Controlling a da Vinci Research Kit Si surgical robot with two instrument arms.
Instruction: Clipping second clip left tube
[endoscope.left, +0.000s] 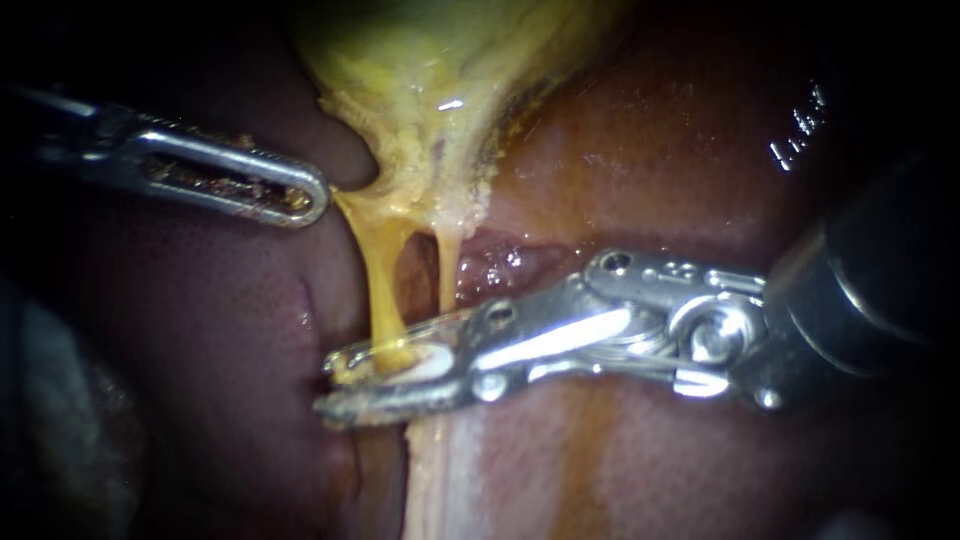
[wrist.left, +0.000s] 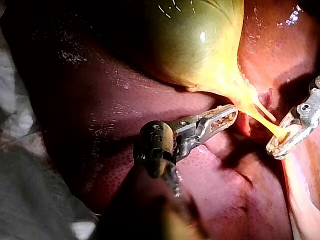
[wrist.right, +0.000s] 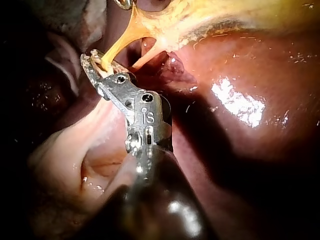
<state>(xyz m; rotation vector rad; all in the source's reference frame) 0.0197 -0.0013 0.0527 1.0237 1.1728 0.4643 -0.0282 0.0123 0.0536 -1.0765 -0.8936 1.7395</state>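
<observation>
Left instrument (endoscope.left: 300, 192): end effector pressed together, pinching the edge of the gallbladder (endoscope.left: 430, 80) at its neck and holding it out sideways. My read is that this stretches the two strands leaving the gallbladder so they stand apart.

Left tube (endoscope.left: 382, 290) runs taut from the gallbladder neck, with the right tube (endoscope.left: 447, 270) just beside it.

Right instrument (endoscope.left: 335, 385): end effector spread, jaws straddling the left tube at its end far from the gallbladder, not squeezed.

Liver (endoscope.left: 230, 330) lies beneath.

Right wrist view shows the tube lying well inside the jaw tips, which the endoscope leaves unclear. The left wrist view shows the gallbladder's green body most fully.
</observation>
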